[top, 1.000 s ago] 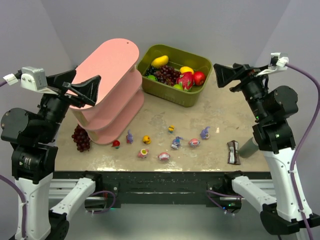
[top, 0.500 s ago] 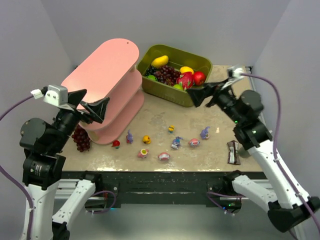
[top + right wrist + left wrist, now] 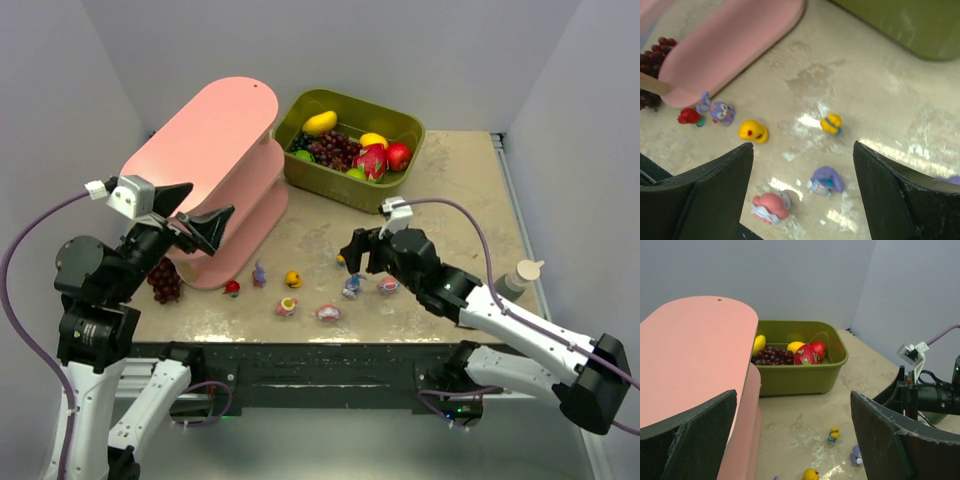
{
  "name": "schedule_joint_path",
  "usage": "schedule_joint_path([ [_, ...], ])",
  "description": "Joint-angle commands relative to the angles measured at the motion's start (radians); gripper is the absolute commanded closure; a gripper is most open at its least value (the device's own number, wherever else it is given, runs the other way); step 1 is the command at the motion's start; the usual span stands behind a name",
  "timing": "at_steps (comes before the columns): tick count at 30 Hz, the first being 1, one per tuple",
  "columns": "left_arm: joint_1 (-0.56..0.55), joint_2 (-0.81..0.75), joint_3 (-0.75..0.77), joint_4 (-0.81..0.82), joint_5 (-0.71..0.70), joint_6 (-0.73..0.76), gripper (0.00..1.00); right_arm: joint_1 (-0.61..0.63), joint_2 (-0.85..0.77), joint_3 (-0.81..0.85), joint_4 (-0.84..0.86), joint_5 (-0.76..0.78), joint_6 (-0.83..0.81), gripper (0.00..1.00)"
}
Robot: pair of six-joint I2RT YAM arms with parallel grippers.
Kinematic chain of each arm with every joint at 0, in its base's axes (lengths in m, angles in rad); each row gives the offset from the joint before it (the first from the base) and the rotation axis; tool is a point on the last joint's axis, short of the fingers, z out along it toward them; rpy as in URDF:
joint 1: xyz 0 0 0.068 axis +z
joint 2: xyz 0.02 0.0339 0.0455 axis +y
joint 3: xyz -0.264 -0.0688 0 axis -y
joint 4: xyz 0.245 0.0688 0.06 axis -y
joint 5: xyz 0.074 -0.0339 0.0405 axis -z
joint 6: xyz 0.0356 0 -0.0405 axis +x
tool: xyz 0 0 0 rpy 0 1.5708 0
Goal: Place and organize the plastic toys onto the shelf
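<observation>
Toys lie loose on the worktop in front of the pink shelf. The right arm is plainly the nearer one: it is stretched low over the middle of the scatter, its jaws spread wide with nothing between them. Seen from its wrist, the purple figurine sits almost under the gap, lying on its side with its length running roughly from one jaw toward the other. I'd guess a turn of the wrist would suit it better. The yellow-and-blue figurine stands just beyond, and the shelf is farther off to the left. The left arm hangs beside the shelf, jaws released too, well apart from these toys.
</observation>
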Motion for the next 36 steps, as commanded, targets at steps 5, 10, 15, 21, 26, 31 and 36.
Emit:
schedule_joint_path([
  [5,0.007,0.010,-0.040,0.096,0.043,-0.019,0.00,0.082,-0.103,-0.148,-0.017,0.172,0.146,0.21],
  [10,0.007,-0.007,-0.060,0.134,0.035,-0.032,0.01,0.131,-0.074,-0.218,0.039,0.180,0.186,0.24],
  [15,0.007,-0.011,-0.055,0.129,0.019,-0.034,0.00,0.175,-0.014,-0.255,0.096,0.261,0.272,0.29],
  [21,0.007,-0.011,-0.052,0.122,0.008,-0.032,0.00,0.209,0.061,-0.292,0.182,0.298,0.325,0.33],
  [26,0.007,-0.016,-0.052,0.119,0.005,-0.031,0.01,0.218,0.123,-0.318,0.280,0.335,0.345,0.36],
  [31,0.007,-0.013,-0.046,0.111,0.003,-0.029,0.01,0.220,0.167,-0.317,0.323,0.375,0.371,0.39],
  [36,0.007,-0.014,-0.046,0.108,-0.001,-0.028,0.00,0.222,0.225,-0.324,0.377,0.387,0.376,0.40],
])
